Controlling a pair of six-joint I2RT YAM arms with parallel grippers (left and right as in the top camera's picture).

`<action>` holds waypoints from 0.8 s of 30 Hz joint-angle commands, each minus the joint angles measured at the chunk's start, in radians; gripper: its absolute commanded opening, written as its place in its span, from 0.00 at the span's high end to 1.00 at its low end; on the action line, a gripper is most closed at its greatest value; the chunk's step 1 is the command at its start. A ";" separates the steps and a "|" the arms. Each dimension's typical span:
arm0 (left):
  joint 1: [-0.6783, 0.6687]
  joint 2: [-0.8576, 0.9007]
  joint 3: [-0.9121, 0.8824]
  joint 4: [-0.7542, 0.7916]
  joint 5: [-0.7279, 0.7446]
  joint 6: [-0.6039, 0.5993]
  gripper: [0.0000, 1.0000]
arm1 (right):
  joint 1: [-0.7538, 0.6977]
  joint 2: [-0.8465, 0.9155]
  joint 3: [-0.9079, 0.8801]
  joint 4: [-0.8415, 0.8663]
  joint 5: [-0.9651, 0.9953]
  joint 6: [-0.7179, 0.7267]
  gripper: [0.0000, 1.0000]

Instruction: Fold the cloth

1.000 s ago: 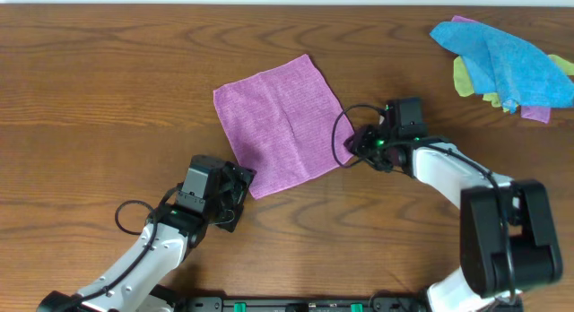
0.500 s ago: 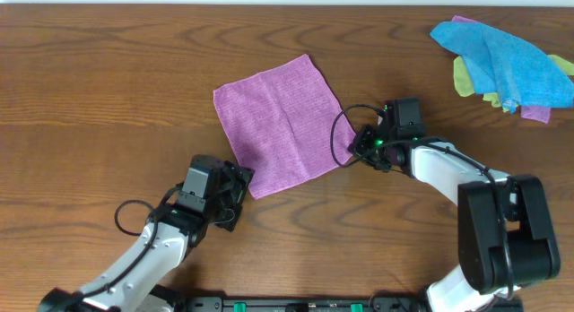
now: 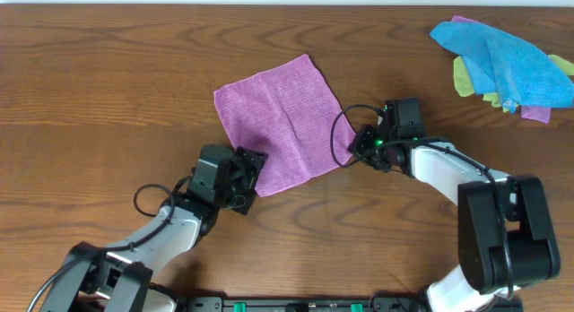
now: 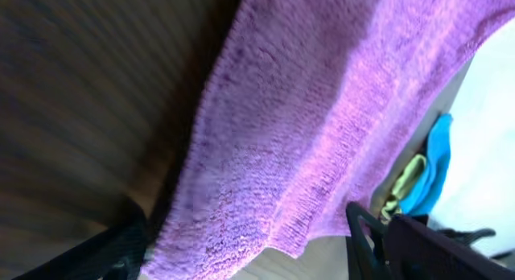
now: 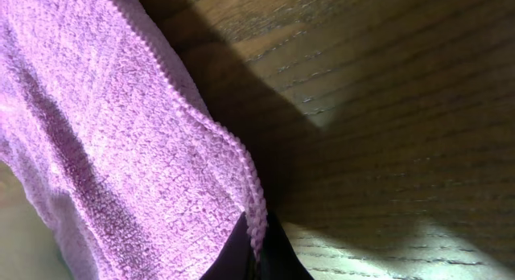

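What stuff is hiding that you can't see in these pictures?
- Right wrist view: the right gripper is cut off by the bottom edge, so its jaws' grip on the cloth is unclear.
- Overhead: the blue cloth covers most of the cloths beneath it.
- Left wrist view: the table is blurred.

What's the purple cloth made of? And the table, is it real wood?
The cloth looks like soft microfibre: matte, with tiny fuzzy loops and a stitched edge up close. The table looks like dark wood, with grain lines and a slight shine; real wood or printed laminate, I cannot tell.
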 commanded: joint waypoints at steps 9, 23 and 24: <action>-0.059 0.056 -0.039 -0.056 -0.003 0.011 0.65 | -0.002 0.013 -0.007 0.000 -0.016 0.002 0.99; -0.057 0.056 -0.039 -0.056 0.037 0.116 0.94 | -0.002 0.004 -0.007 -0.032 -0.059 -0.018 0.99; -0.056 0.055 -0.039 -0.056 0.053 0.131 0.94 | -0.002 -0.003 -0.007 -0.054 -0.055 -0.025 0.99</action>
